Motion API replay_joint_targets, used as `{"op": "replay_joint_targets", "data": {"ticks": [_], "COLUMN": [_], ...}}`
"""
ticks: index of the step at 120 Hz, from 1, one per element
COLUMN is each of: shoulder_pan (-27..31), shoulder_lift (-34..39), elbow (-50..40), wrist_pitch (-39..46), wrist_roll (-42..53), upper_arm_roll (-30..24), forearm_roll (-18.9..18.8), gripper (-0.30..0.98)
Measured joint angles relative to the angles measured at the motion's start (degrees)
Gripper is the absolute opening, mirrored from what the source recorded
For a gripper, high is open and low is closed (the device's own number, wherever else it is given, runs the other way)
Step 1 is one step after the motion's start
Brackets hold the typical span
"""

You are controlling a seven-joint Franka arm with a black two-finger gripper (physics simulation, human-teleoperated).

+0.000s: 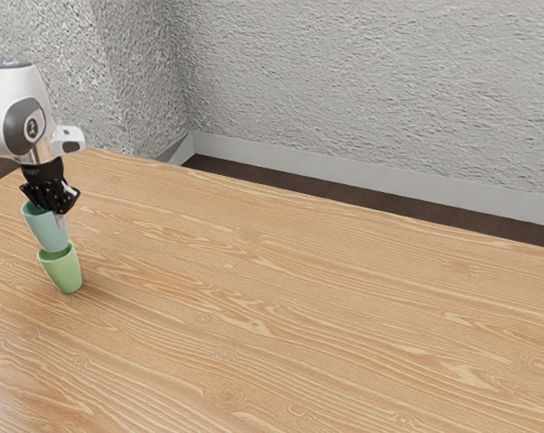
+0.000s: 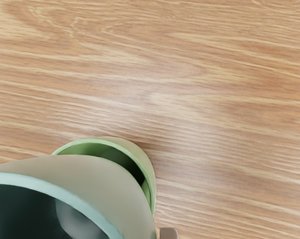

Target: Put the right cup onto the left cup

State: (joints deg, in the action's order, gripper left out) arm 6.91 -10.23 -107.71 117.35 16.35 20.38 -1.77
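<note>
My gripper [image 1: 59, 207] is at the exterior view's left, shut on the upper wall of the teal cup [image 1: 48, 231], which is held slightly tilted. Directly beneath it stands the green cup [image 1: 62, 271] on the table, and the teal cup's bottom overlaps its mouth. Whether the two cups touch, I cannot tell. In the wrist view the teal cup [image 2: 97, 181] looms large and hides part of the green cup [image 2: 149, 174], whose dark opening shows past it. A fingertip [image 2: 168, 233] stands against the teal cup's outer side.
The wooden table [image 1: 299, 298] stretches away toward the exterior view's right. Beyond its far edge are a dark floor strip and a rough grey wall [image 1: 371, 90] with a pale baseboard.
</note>
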Motion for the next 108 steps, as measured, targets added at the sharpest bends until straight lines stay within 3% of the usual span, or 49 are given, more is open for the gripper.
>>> {"op": "replay_joint_targets", "data": {"ticks": [80,108], "shoulder_pan": [0.18,0.19], "shoulder_lift": [-3.25,-3.8], "elbow": [-0.51,-0.51], "wrist_pitch": [1.67,2.55], "wrist_roll": [0.71,1.12], "upper_arm_roll": [0.54,0.53], "forearm_roll": [0.74,2.7], "gripper": [-0.09,0.36]}}
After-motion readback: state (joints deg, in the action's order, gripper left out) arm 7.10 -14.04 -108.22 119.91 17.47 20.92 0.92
